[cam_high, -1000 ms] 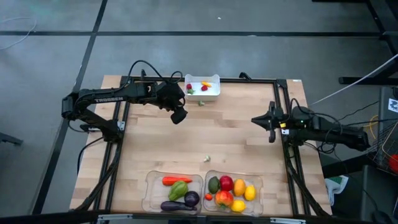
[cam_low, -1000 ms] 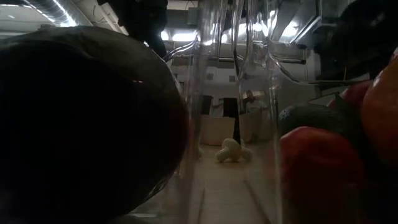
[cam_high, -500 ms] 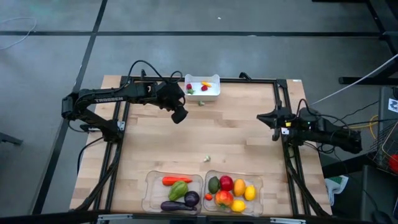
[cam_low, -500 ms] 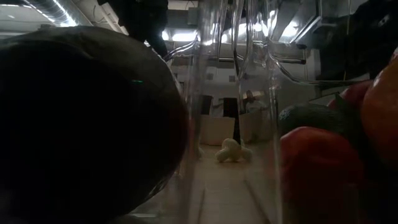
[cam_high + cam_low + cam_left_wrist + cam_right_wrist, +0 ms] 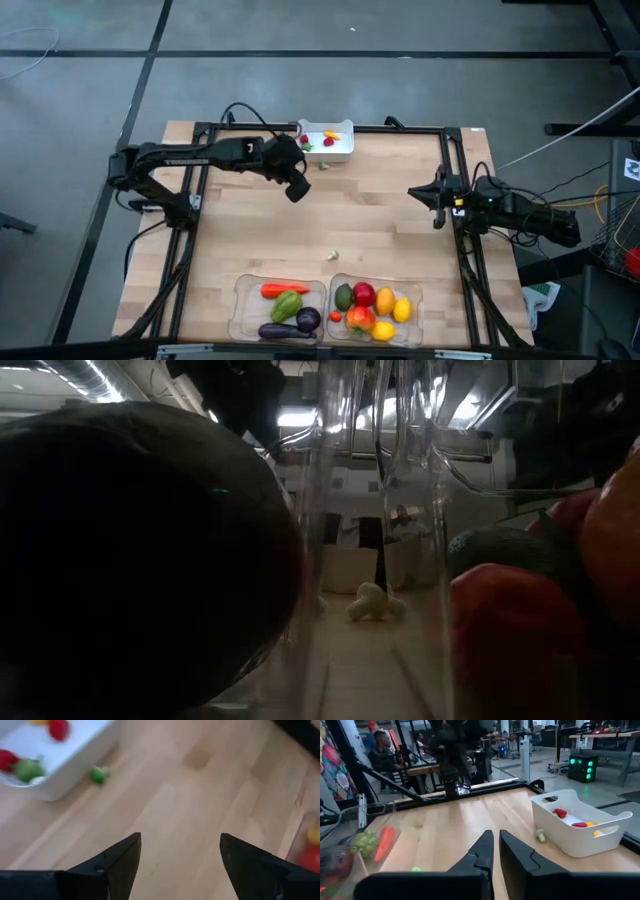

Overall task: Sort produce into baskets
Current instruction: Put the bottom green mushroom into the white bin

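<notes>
left hand (image 5: 296, 190) hovering above the surface (image 5: 380, 200) just near the white bin (image 5: 326, 140), fingers (image 5: 117, 862) spread wide and gripping nothing. right hand (image 5: 437, 196) parked at the surface's right edge, fingers pressed almost together, also holding nothing.

largest first: 2 clear trays at the near edge, left tray (image 5: 240, 310) with the carrot (image 5: 282, 290), green pepper (image 5: 286, 305) and eggplant (image 5: 283, 330), right tray (image 5: 413, 318) packed with the apple (image 5: 364, 294), lemons and orange pieces. then the white bin at the far edge with a few tiny red, yellow and green pieces inside. smallest last: 2 loose bits not yet sorted, a small green piece (image 5: 323, 165) lying just beside the bin on the bare wood, and a pale little piece (image 5: 332, 256) mid-surface, well apart from everything.

likely step in hand: picking up the pale piece mid-surface. best done by centring the open fingers over it, descending straight until the tips nearly touch the wood, then closing gently, since so small and rounded a thing could squirt out sideways. worth a slow lift and a short carry over the rim before letting go. green piece to follow.
</notes>
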Available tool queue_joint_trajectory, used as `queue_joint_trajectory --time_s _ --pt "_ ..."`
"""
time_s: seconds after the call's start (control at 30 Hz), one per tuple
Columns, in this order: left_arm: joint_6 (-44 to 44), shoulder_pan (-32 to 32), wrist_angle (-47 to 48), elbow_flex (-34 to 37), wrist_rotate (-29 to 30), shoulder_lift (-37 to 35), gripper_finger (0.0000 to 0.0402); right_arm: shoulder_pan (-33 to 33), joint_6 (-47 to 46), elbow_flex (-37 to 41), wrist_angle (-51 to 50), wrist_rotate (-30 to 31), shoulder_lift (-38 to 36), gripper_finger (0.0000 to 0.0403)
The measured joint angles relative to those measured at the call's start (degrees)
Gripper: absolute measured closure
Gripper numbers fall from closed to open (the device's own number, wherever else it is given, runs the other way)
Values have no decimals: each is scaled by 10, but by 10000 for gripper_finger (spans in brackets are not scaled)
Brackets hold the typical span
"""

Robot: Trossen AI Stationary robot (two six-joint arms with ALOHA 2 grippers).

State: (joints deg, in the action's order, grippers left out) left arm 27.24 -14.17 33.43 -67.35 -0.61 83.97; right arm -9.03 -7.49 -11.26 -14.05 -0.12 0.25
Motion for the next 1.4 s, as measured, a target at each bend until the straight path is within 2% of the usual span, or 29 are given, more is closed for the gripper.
queue_joint_trajectory --time_s 0.17,0.33,0.73,1.0,1.4 --pt "-43 40 -54 0 -8 39 137 0 -2 36 44 0 -1 370" --pt "-78 95 -145 0 -8 87 137 0 -2 45 40 0 -1 370" --pt "-169 207 -219 0 -8 189 137 0 -2 44 37 1 -1 370" --pt "-202 226 -298 0 -4 253 137 0 -2 44 35 1 -1 370" --pt "-236 228 -327 0 -1 305 137 0 -2 44 31 1 -1 370"
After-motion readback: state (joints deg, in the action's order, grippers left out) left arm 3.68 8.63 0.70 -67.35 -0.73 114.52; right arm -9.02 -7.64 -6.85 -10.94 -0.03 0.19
